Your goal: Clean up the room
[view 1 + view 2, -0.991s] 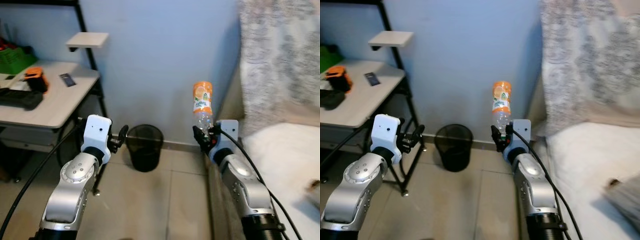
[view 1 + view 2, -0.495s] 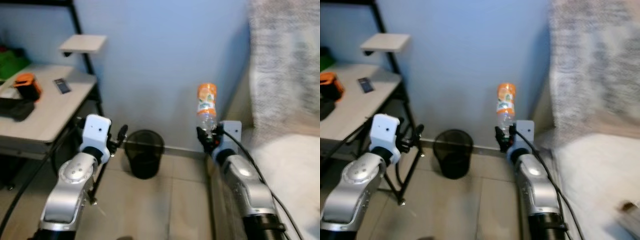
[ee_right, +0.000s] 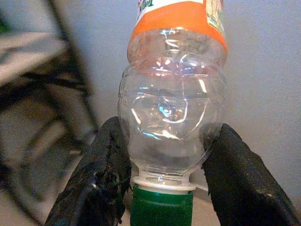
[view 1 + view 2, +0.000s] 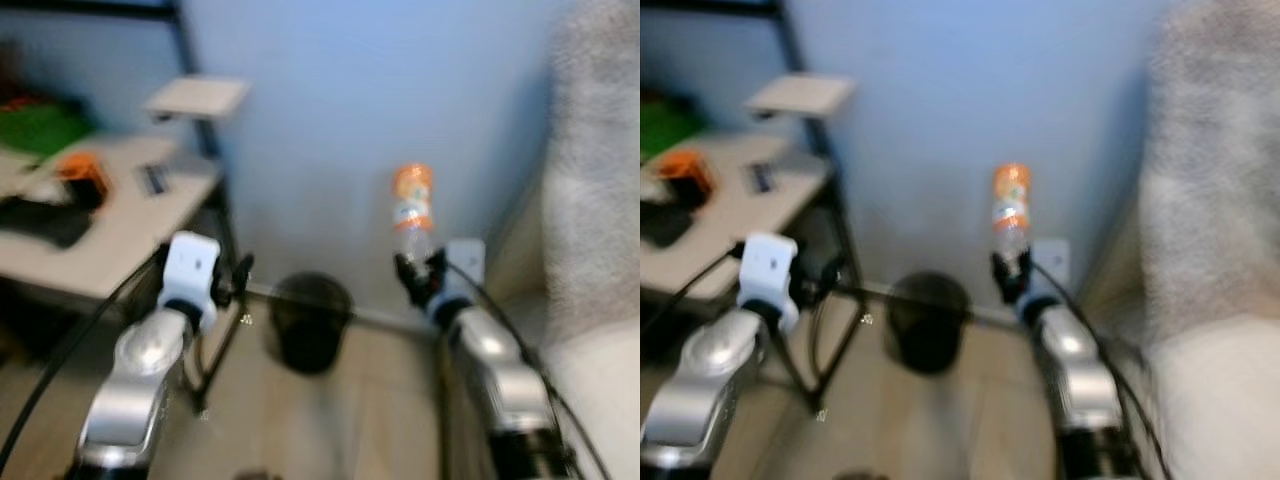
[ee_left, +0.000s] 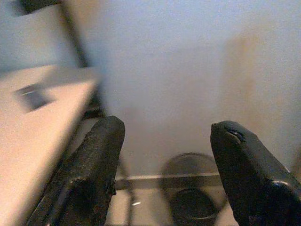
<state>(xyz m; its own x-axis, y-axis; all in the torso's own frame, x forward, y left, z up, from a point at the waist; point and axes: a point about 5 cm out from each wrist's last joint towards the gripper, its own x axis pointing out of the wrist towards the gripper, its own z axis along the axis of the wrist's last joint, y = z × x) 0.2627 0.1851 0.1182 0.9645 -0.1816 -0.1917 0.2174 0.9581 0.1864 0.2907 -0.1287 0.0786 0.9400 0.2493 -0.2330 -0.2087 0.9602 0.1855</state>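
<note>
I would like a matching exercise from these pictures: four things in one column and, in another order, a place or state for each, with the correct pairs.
Things:
1. bottle
2. waste bin
3. left hand
4. green box

Places or states:
A. on the floor against the blue wall
B. open and holding nothing
C. on the desk, at the far left
D. held upside down, green cap down, in the right hand

Pairs: 1-D, 2-A, 3-B, 4-C
</note>
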